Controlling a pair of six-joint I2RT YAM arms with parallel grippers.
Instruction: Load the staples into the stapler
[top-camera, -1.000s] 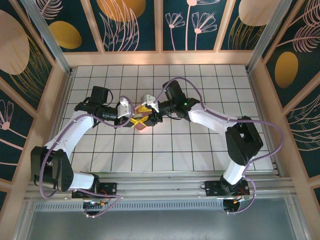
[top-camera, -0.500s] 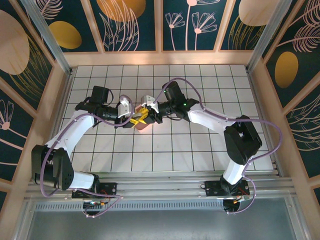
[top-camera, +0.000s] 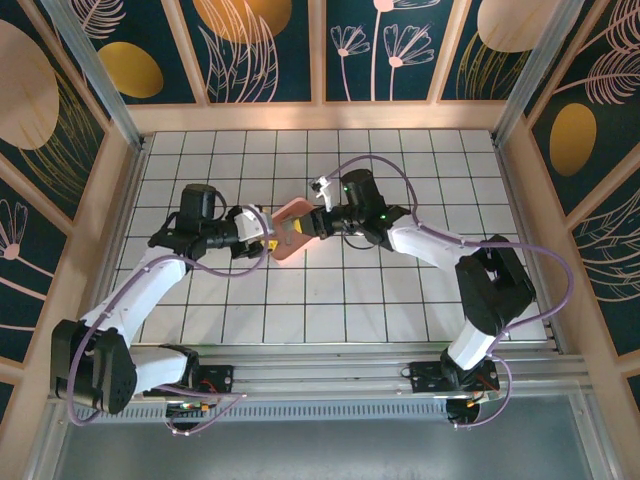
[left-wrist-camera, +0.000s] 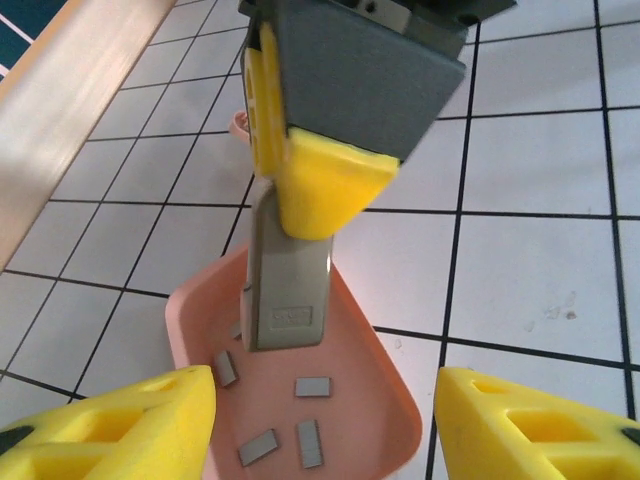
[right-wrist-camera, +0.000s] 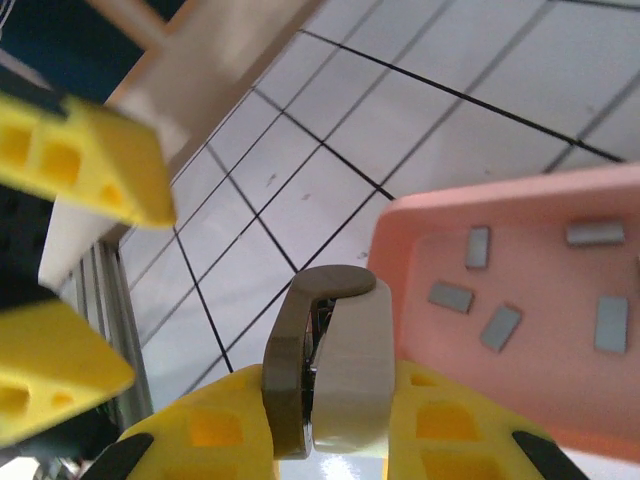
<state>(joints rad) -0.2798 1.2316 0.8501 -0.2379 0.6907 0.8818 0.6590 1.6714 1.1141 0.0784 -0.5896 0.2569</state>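
Observation:
The stapler (right-wrist-camera: 330, 370), a small beige-and-grey one, sits pinched between the yellow fingers of my right gripper (right-wrist-camera: 330, 395), which is shut on it. In the left wrist view the stapler (left-wrist-camera: 288, 275) hangs nose-down over the pink tray (left-wrist-camera: 375, 400), below the right gripper's finger (left-wrist-camera: 325, 185). Several staples (left-wrist-camera: 312, 386) lie loose as flat grey strips on the tray floor, and the staples (right-wrist-camera: 450, 296) also show beside the stapler in the right wrist view. My left gripper (left-wrist-camera: 325, 420) stands open just short of the tray, nothing between its fingers. From above, the left gripper (top-camera: 266, 241) and the right gripper (top-camera: 312, 225) face each other across the tray (top-camera: 290, 238).
The white tiled table (top-camera: 330, 300) stretches out around the tray. A wooden side wall (left-wrist-camera: 70, 110) runs close on the left. Purple cables loop above both arms.
My right gripper has shut on the stapler and drawn back to the right. My left gripper has opened but hardly moved from its place.

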